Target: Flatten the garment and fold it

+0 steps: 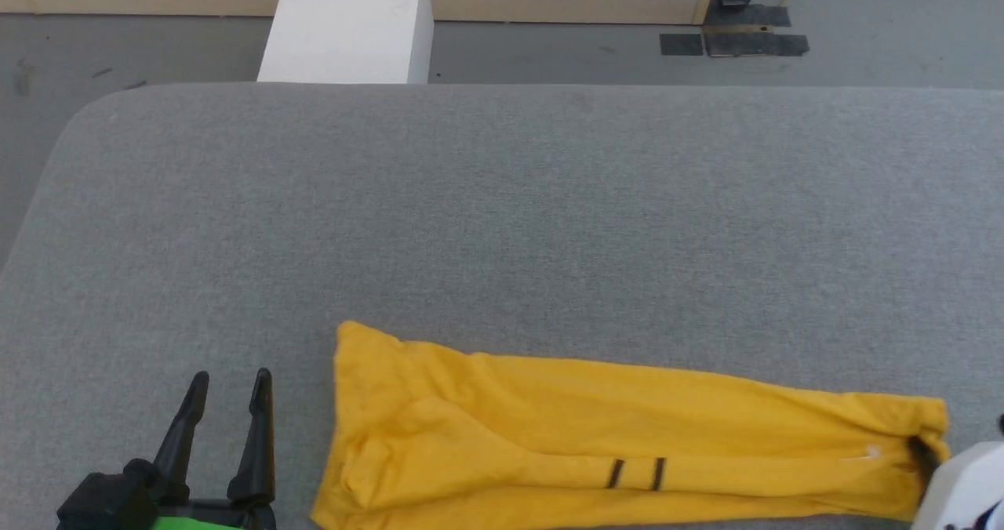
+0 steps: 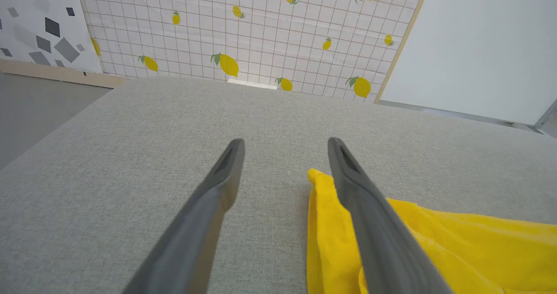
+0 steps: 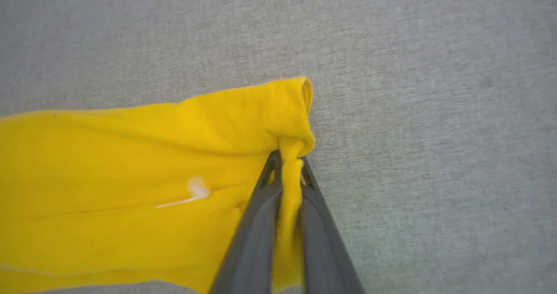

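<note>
On the grey cushion your right gripper is pinching the garment by its end, your left gripper standing wide open beside it

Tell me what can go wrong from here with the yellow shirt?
The right gripper pinches just a thin bunch at the garment's end; a pull may slip it free.
The left gripper is open near the other end, holding nothing, so a one-sided pull may drag the garment instead of flattening it.
</note>
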